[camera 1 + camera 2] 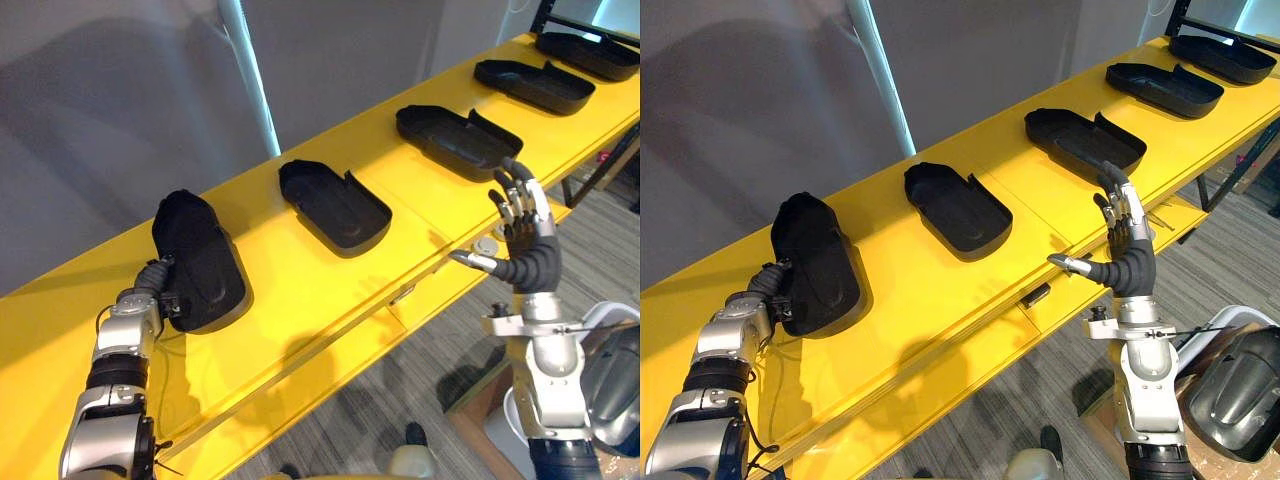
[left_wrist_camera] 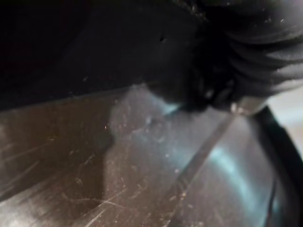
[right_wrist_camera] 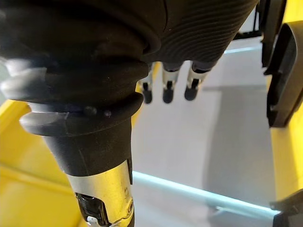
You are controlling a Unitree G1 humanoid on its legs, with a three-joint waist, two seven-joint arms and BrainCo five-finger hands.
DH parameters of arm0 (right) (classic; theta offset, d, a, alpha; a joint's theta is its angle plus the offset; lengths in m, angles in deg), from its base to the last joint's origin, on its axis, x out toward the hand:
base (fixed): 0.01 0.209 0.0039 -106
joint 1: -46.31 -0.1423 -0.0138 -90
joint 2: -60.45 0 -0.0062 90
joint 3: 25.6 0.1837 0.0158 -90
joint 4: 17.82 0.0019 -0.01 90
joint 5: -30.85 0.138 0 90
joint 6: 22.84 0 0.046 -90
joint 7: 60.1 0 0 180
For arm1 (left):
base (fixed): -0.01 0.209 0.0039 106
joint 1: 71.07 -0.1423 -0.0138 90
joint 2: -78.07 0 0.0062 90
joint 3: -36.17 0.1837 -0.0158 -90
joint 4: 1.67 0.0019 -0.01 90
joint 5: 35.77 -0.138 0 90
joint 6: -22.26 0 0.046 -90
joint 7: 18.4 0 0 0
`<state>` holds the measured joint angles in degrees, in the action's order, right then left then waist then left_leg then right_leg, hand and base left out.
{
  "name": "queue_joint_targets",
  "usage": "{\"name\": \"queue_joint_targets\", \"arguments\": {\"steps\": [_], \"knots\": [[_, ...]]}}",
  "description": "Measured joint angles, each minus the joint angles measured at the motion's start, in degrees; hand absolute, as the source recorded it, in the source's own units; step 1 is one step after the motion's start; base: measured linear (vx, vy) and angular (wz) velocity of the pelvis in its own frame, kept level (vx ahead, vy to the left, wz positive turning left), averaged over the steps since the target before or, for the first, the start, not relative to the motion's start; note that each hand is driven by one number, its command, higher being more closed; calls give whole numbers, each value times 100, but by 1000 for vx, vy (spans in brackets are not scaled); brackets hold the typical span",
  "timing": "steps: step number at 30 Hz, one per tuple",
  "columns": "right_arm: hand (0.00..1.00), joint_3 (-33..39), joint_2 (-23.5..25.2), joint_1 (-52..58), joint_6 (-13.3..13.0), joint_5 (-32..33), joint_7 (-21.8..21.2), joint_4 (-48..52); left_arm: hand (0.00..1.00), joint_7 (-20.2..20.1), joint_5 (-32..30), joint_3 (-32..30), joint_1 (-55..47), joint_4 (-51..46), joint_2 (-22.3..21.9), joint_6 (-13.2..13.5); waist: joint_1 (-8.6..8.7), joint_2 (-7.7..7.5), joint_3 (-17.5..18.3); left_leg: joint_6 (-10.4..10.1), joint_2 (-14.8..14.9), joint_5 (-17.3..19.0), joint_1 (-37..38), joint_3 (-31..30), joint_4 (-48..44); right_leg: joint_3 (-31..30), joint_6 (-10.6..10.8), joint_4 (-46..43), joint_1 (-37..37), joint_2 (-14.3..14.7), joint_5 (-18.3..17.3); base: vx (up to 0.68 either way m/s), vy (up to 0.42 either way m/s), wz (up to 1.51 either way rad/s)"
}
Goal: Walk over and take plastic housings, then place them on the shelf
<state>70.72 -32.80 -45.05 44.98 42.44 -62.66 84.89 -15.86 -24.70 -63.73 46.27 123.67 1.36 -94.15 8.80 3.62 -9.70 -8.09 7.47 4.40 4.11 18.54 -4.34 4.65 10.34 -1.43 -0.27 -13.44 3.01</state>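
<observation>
Several black plastic housings lie in a row along the yellow shelf point(image 1: 300, 290). The nearest housing point(image 1: 200, 258) rests hollow side up at the left end. My left hand point(image 1: 160, 280) reaches in under its near edge, and the housing hides everything past the dark wrist cover. The left wrist view looks at that housing's scuffed dark surface point(image 2: 142, 165) from very close. The other housings point(image 1: 335, 205) point(image 1: 460, 140) point(image 1: 535, 85) lie hollow side up further right. My right hand point(image 1: 522, 222) is raised in front of the shelf edge, open and holding nothing, with its fingers point(image 3: 168, 90) straight.
A grey wall with a slanting pale light strip point(image 1: 250, 70) backs the shelf. A lower yellow ledge point(image 1: 400, 320) juts out below the front edge. Grey carpet point(image 1: 400, 400) lies beneath. A dark metal frame point(image 1: 570, 15) stands at the far right end.
</observation>
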Motion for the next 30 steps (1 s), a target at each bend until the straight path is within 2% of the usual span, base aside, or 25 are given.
{"name": "queue_joint_targets", "arguments": {"steps": [11,20,26,27,30], "knots": [[0,-165,4,-130,-2,112,6,7,100,-169,-456,0,222,154,2,-198,1,63,-129,-2,13,1,24,5,-10,10,3,17,34,10,16,-3,-1,-1],[0,-315,15,-177,-3,104,18,3,100,-287,-507,3,224,169,-5,-72,-30,39,-148,-35,65,-23,-9,-179,-28,210,-19,16,142,37,-3,-9,-18,9],[0,-314,15,-286,-3,106,15,-118,100,-273,-497,3,119,100,-60,3,-35,94,-200,-49,75,-34,2,-272,-25,314,-27,-7,220,35,-38,-3,-9,7],[0,-314,15,-322,-3,105,15,-130,0,-268,-494,2,45,32,-61,8,-30,126,-221,-47,77,-36,6,-271,-22,314,-25,-7,220,34,-38,0,0,0],[0,-314,15,-352,-3,105,12,-273,0,-262,-479,-1,-48,-58,-62,27,-37,134,-218,-53,85,-40,13,-272,-18,321,-23,-8,227,43,-42,0,0,0]]}}
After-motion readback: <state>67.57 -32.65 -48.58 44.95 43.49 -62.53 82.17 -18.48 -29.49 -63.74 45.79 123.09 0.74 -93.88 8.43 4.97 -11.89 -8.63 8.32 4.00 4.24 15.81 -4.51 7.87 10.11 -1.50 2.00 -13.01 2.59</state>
